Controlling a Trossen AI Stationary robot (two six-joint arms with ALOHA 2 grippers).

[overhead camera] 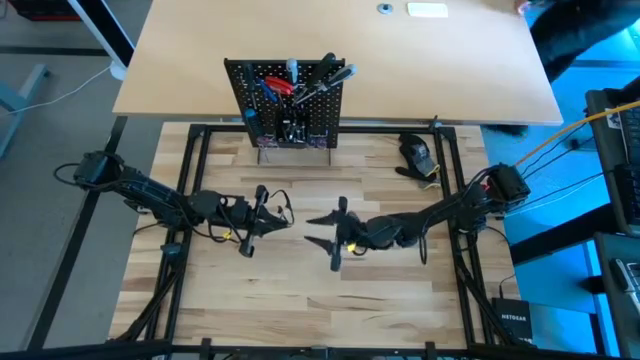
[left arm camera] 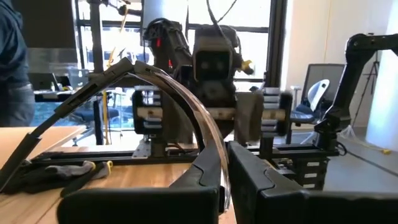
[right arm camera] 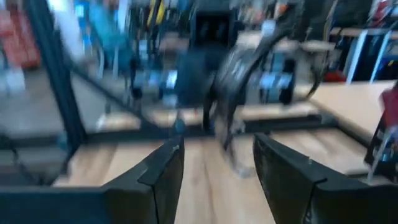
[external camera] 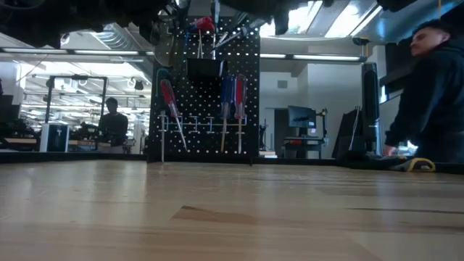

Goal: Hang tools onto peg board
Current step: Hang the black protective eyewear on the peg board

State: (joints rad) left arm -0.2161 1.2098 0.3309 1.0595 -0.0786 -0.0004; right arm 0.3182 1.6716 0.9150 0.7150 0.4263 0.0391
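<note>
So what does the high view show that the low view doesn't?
Only the high view shows both arms over the table, the left gripper shut, the right gripper open and empty, plus a dark lump. Both views show a person at the right. Both show the peg board with tools hanging.

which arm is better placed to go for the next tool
Right, probably. The right gripper hangs open and empty over the table, while the left gripper is shut. Both sit about equally far from the peg board. No loose tool is clearly visible on the table, so this is tentative.
</note>
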